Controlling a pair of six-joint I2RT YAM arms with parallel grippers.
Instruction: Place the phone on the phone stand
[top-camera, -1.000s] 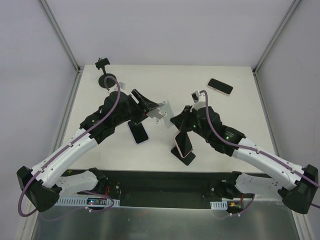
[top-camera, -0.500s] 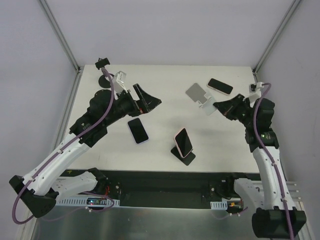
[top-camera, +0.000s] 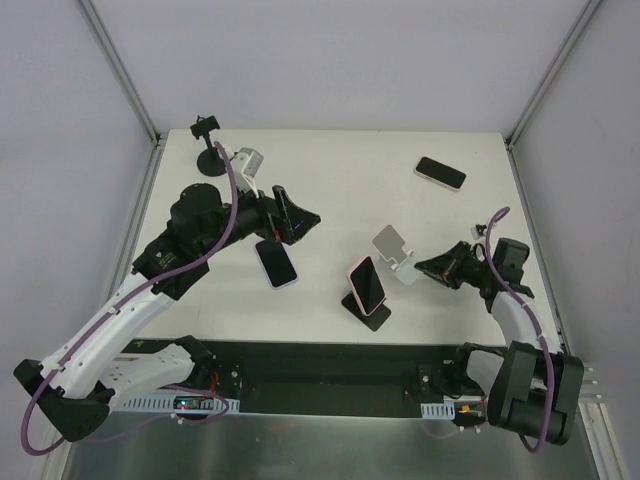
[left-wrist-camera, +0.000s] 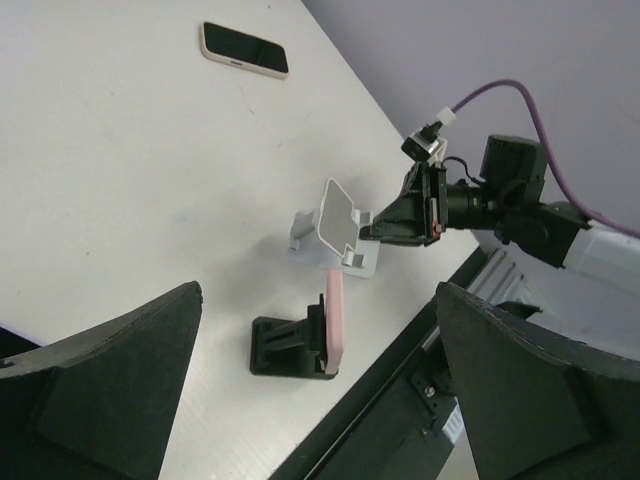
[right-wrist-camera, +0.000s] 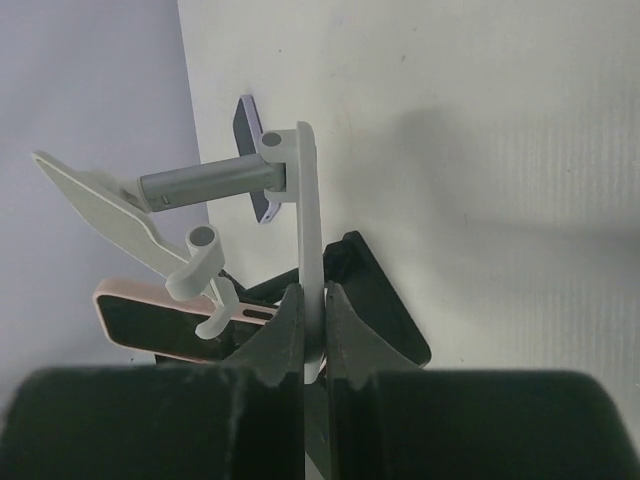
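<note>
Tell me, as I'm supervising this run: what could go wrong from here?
The right gripper pinches the grey stand only by the thin edge of its base plate, so it may twist or slip out. That stand is close beside the pink phone leaning on the black stand; a small swing could knock that phone off.

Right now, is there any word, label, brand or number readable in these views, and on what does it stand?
No readable text in any view.
Propped phone, flat phone, far phone: dark screens, no text.
Grey stand, black stand: no marking visible.
</note>
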